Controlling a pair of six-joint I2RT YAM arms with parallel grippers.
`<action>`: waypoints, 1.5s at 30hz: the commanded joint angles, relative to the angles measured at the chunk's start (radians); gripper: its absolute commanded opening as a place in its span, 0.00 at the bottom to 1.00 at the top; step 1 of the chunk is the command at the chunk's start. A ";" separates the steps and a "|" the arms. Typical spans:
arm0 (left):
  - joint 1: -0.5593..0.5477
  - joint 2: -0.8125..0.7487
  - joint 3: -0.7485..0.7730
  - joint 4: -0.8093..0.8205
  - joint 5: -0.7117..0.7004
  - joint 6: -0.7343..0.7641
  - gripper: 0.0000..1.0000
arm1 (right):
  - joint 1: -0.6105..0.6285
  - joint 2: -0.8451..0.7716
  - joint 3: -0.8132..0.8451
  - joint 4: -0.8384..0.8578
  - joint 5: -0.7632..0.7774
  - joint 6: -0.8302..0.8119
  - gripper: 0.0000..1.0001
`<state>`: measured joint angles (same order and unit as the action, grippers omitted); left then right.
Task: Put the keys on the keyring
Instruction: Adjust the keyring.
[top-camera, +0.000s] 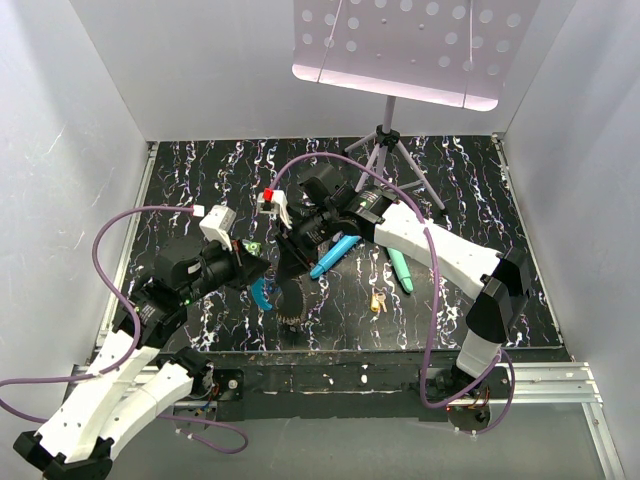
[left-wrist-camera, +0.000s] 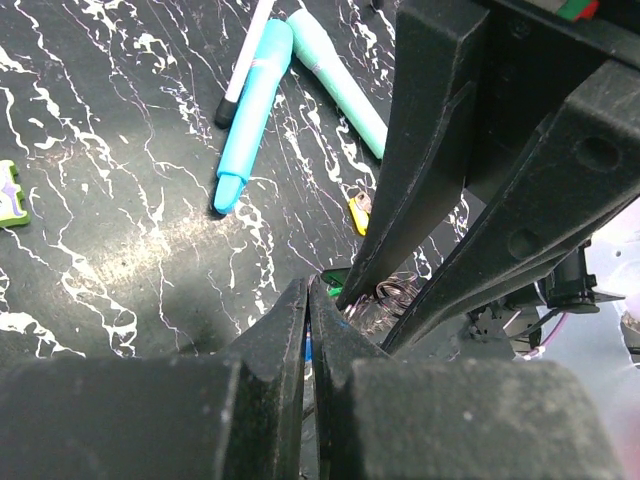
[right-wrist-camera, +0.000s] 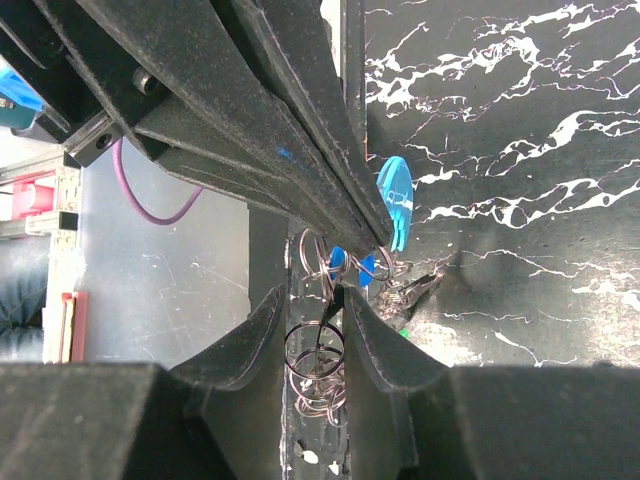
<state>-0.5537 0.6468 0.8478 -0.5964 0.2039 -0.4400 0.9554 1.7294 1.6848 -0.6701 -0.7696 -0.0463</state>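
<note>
The keyring hangs between my two grippers above the table's middle. My left gripper (top-camera: 258, 272) is shut on one of its wire rings, which also shows in the right wrist view (right-wrist-camera: 396, 198). My right gripper (top-camera: 290, 252) is shut on its grey wire rings (right-wrist-camera: 315, 352), whose chain (top-camera: 291, 303) dangles down. Blue key heads (right-wrist-camera: 342, 263) hang on the rings just past my right gripper (right-wrist-camera: 312, 297). A green key head (left-wrist-camera: 336, 286) peeks beside my left gripper (left-wrist-camera: 308, 292). A yellow key (top-camera: 377, 300) lies loose on the table and also shows in the left wrist view (left-wrist-camera: 359, 213).
Two teal sticks (top-camera: 334, 256) (top-camera: 400, 268) lie right of the grippers, a white pen (left-wrist-camera: 246, 58) beside them. A tripod stand (top-camera: 384, 150) with a perforated plate stands at the back. A small green-and-white piece (left-wrist-camera: 10, 194) lies at the left. White walls enclose the table.
</note>
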 joint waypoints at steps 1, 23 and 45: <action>0.000 -0.019 -0.023 0.038 -0.046 -0.031 0.00 | 0.000 -0.004 0.001 0.073 -0.045 0.037 0.01; 0.000 -0.226 -0.289 0.289 -0.142 -0.216 0.00 | -0.004 -0.028 -0.074 0.239 -0.016 0.270 0.01; 0.000 -0.193 -0.513 1.127 -0.029 0.046 0.00 | -0.164 -0.011 0.295 -0.302 -0.290 -0.312 0.62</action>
<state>-0.5537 0.4103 0.3141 0.2836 0.1143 -0.4618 0.8330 1.7287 1.7969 -0.7200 -0.9527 -0.0937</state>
